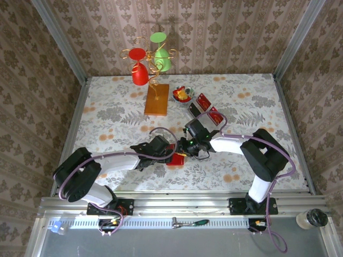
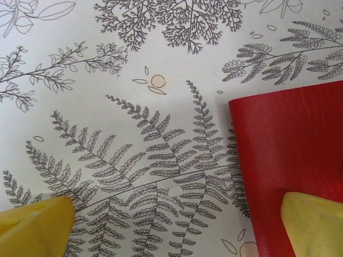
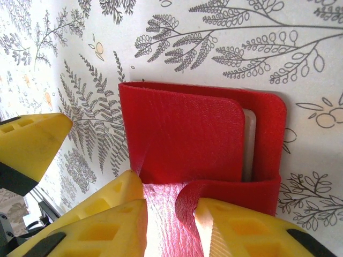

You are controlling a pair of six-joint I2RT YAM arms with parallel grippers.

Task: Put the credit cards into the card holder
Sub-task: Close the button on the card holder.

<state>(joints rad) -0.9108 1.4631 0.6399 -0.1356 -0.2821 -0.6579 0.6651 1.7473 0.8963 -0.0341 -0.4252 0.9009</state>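
Floral-printed cloth covered the bench [image 1: 107, 112], which was enclosed by patterned wallpaper on three sides.

Position: the card holder [image 3: 182, 139] lay toward the near edge of the bench, between the two hands. The credit cards [image 1: 203, 101] lay well apart from it, on the far side beyond the right arm. Their number could not be fixed with confidence.

Condition of the holder: glossy red with a grained, leather-like face and rounded corners. In the right wrist view a pale lining showed at its right-hand opening. Whether it held a card could not be told.

Hands: the right hand [image 3: 166, 217] was opening around a curled red flap at the holder's near edge. The left hand [image 2: 177, 211] stood open and gripped nothing. One finger [image 2: 313, 222] rested on a corner of the holder, and the other was over bare cloth.

Assessment: the step in hand appeared to be opening and steadying the holder, with loading not yet begun. The next move would call for the flap kept lifted, the holder pinned against sliding, and one hand freed to fetch a card. Thin cards lying flat would likely resist a clean pick-up.
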